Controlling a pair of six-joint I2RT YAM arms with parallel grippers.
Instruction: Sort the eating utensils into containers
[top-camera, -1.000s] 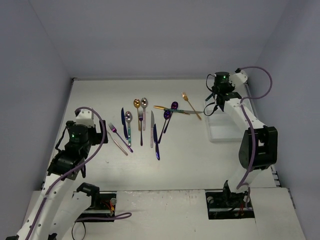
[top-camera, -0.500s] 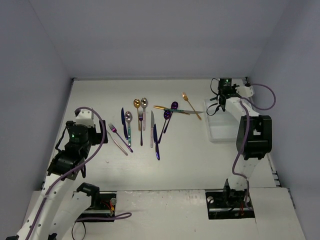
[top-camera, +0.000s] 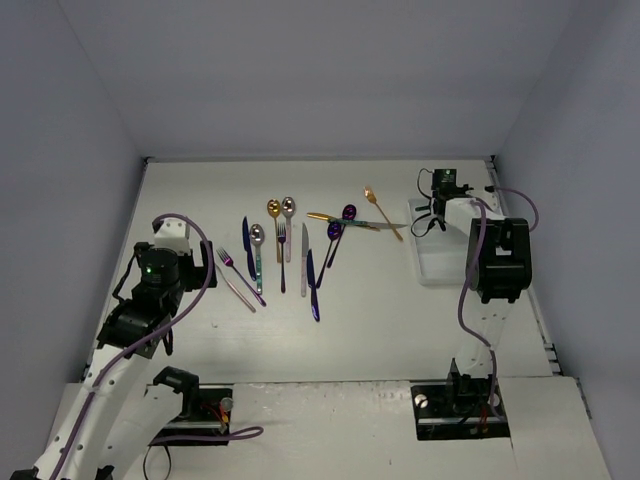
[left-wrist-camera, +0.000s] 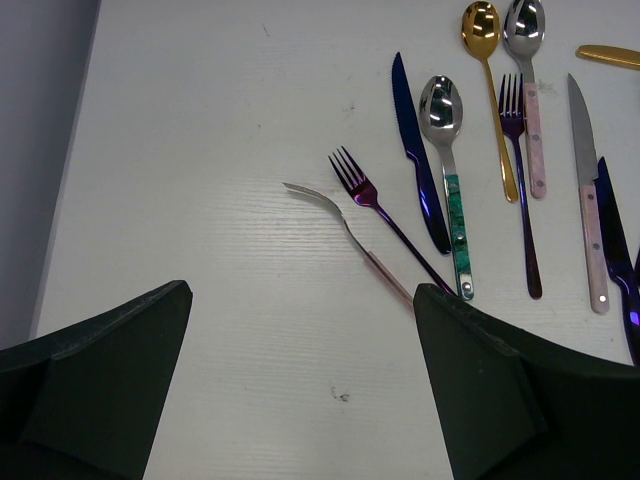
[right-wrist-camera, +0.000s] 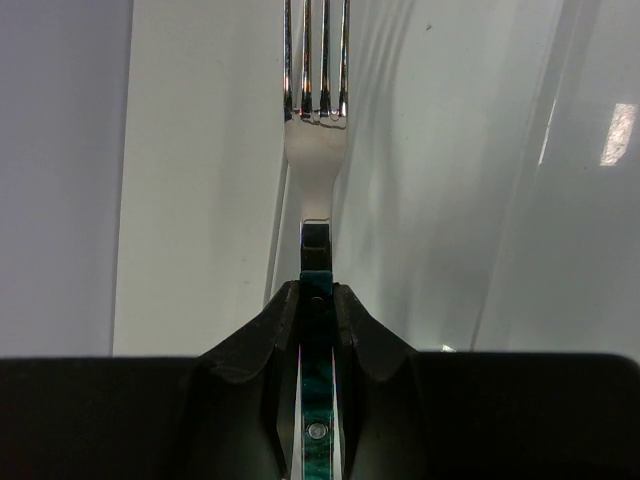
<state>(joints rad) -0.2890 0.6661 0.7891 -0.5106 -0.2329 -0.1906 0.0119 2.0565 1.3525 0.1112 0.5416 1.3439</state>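
Note:
My right gripper (right-wrist-camera: 317, 295) is shut on the teal handle of a silver fork (right-wrist-camera: 316, 150), tines pointing away, over the left side of the white tray (right-wrist-camera: 450, 180). From above, this gripper (top-camera: 434, 207) hangs over the tray's (top-camera: 442, 262) far end. Several utensils lie mid-table: a purple fork (left-wrist-camera: 370, 195), a silver fork (left-wrist-camera: 330, 215), a blue knife (left-wrist-camera: 415, 150), a teal-handled spoon (left-wrist-camera: 445, 130) and a gold spoon (left-wrist-camera: 485, 60). My left gripper (left-wrist-camera: 300, 350) is open above bare table just short of the two forks.
A second cluster with a purple spoon (top-camera: 348, 212), a gold knife (top-camera: 322, 215) and a gold fork (top-camera: 381, 211) lies between the main group and the tray. Grey walls close in the table on three sides.
The right arm has folded in and brought the held fork down over the tray's far end. The left arm and the utensils on the table have not moved.

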